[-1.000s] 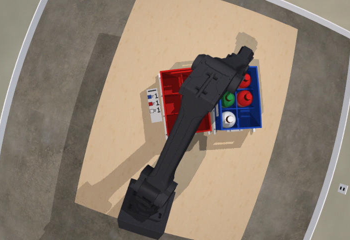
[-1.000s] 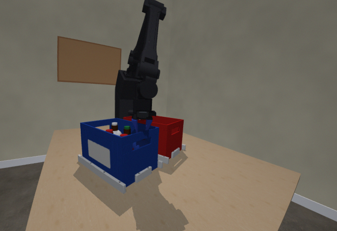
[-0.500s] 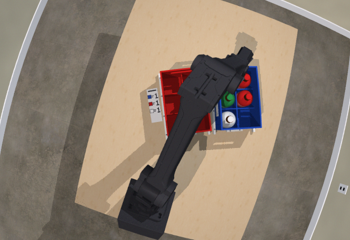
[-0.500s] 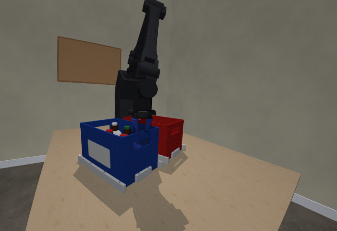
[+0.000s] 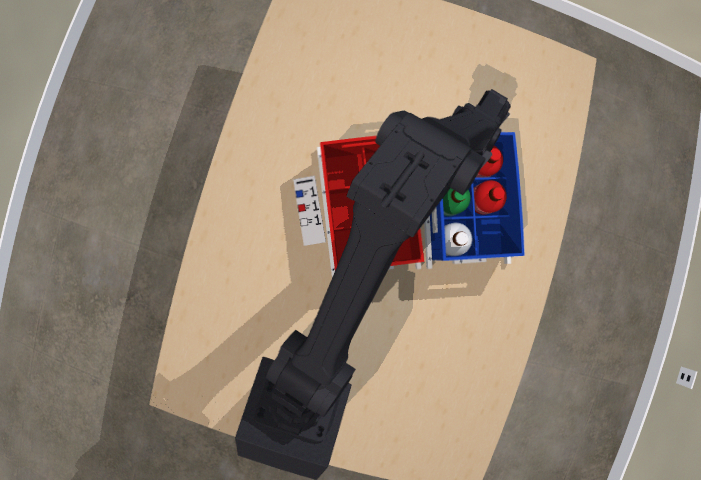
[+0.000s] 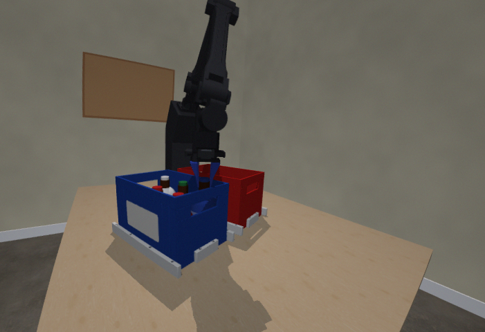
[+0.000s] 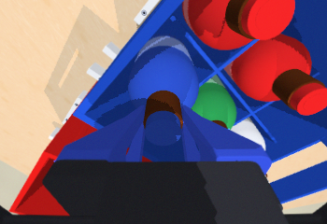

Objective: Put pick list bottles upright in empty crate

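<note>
My gripper [image 6: 204, 176] [image 7: 163, 111] is shut on the brown neck of the blue-label bottle [image 7: 163, 77] [image 6: 200, 206], which I am lifting out of a cell of the blue crate [image 5: 518, 192] [image 6: 172, 223] [image 7: 318, 21] on the side nearest the red crate. In the overhead view the arm hides the gripper and this bottle. The red crate [image 5: 339, 169] [image 6: 246, 184] [image 7: 35, 187] stands right beside the blue one; I see no bottle in its visible part. The pick list [image 5: 309, 212] lies left of the red crate and reads blue 1, red 1, white 1.
The blue crate also holds two red-label bottles [image 5: 489, 196] [image 5: 491, 161] [image 7: 274, 70] [image 7: 264, 19], a green-label bottle [image 5: 456, 200] [image 7: 215, 105] and a white-label bottle [image 5: 457, 237] [image 7: 252, 133]. Grey rails edge both crates. The arm's base stands at the table's near edge.
</note>
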Motion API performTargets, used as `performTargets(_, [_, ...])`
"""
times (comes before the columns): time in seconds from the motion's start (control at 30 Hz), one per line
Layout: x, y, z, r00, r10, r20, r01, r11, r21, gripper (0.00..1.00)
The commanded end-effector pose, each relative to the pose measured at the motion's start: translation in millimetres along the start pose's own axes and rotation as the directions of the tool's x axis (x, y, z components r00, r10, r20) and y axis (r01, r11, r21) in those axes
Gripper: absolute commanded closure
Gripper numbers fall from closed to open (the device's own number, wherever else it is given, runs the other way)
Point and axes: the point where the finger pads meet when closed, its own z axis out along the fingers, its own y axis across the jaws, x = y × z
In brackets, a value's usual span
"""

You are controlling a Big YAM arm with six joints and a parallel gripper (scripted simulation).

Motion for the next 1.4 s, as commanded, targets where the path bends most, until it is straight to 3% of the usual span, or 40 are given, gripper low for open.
performTargets(0.0, [-15,-5,-37.4,0.999,-0.001,0.037,0.001,1.000,0.003,1.00])
performTargets(1.37, [-23,-2,-100.2,0.998,-0.005,0.056,0.005,1.000,-0.001,1.00])
